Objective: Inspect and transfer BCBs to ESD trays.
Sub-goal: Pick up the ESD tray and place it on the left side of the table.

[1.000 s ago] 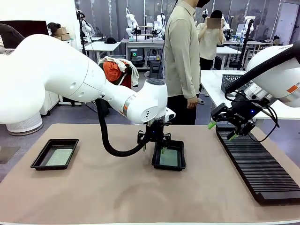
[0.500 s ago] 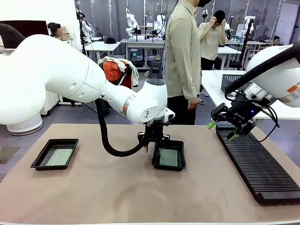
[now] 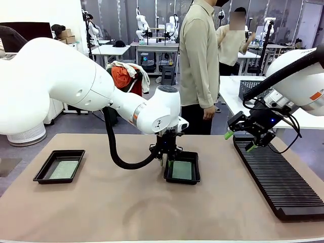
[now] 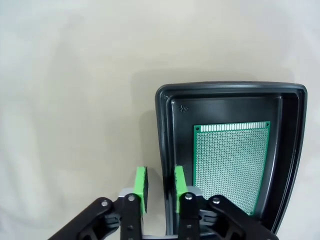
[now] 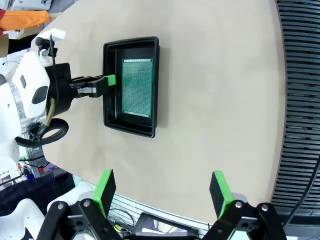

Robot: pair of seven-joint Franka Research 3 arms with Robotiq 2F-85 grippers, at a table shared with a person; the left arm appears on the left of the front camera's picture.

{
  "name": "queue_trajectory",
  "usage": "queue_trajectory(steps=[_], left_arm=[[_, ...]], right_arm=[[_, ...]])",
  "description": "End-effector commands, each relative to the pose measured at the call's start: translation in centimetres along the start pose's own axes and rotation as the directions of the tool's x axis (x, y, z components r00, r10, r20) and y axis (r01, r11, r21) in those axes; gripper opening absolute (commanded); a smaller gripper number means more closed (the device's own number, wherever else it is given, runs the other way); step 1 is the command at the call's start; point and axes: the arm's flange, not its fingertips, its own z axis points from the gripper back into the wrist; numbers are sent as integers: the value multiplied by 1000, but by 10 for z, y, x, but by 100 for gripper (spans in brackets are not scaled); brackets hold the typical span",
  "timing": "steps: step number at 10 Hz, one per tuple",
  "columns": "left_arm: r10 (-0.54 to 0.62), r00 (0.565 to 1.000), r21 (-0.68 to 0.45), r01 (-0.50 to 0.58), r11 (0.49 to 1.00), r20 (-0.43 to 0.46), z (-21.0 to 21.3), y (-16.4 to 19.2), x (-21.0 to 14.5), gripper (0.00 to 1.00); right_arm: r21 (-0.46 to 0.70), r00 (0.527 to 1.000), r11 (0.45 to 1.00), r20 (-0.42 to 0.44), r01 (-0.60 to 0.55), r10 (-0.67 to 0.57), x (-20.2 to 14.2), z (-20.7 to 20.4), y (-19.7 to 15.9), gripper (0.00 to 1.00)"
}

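L gripper (image 4: pixel 160 187) jaws have narrowed round left rim of shallow black plastic tray (image 4: pixel 165 107) w/ green perforated board (image 4: pixel 231 165) inside; probably tray reposition. R gripper (image 5: pixel 162 192) jaws released, empty.

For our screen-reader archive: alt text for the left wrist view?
The left end effector straddles the left rim of a black ESD tray, its green pads on either side of the rim. A green BCB lies flat inside, on a beige table.
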Motion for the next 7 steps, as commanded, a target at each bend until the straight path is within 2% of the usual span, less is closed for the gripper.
queue_trajectory(steps=[1,2,3,4,5,7], left_arm=[[27,1000,1,-27,1000,10,-4,0,-1,17],[26,1000,-2,-26,1000,9,-4,-1,0,18],[29,1000,-5,-29,1000,6,-4,0,0,4],[31,1000,-9,-31,999,5,-3,0,0,13],[34,999,-15,-34,999,3,-3,1,0,0],[47,999,-32,-47,998,-1,1,6,-2,0]], right_arm=[[-10,1000,1000,-1,22,-22,-1,1,1,100],[-10,1000,1000,-1,22,-22,-1,1,1,100],[-10,1000,1000,-1,22,-22,-1,1,1,100],[-10,1000,1000,-1,22,-22,-1,1,1,100],[-10,1000,1000,-1,22,-22,-1,1,1,100],[-10,1000,1000,-1,22,-22,-1,1,1,100]])
